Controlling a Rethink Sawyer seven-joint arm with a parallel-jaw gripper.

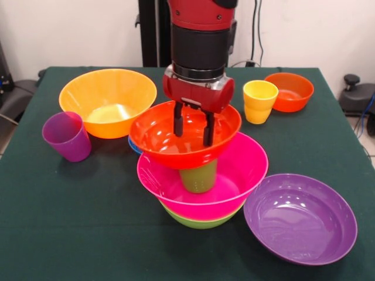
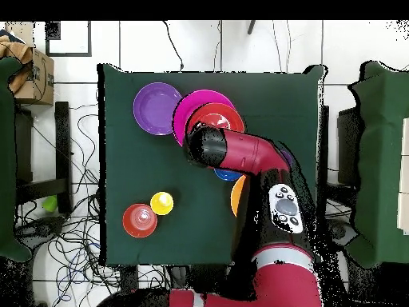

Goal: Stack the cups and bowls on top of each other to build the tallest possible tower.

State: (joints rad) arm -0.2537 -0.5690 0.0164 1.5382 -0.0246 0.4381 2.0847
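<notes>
The tower stands mid-table: a lime green bowl point(image 1: 199, 220) at the bottom, a pink bowl point(image 1: 237, 172) in it, an upright green cup point(image 1: 198, 177) in that, and a red-orange bowl point(image 1: 155, 140) tilted on the cup. My gripper point(image 1: 193, 124) hangs inside the red-orange bowl, with its fingers point(image 1: 177, 120) apart and nothing between them. The yellow cup point(image 1: 259, 100) stands on the table at the right, beside a small red-orange bowl point(image 1: 290, 92). In the overhead view the arm covers the gripper; the pink bowl point(image 2: 185, 112) and red-orange bowl point(image 2: 221, 120) show.
A large orange bowl point(image 1: 108, 99) and a purple cup point(image 1: 67, 136) stand at the left. A purple bowl point(image 1: 300, 218) sits front right, close to the tower. A sliver of the small blue bowl point(image 1: 133, 145) shows behind the tower. The overhead view shows the yellow cup point(image 2: 162, 203).
</notes>
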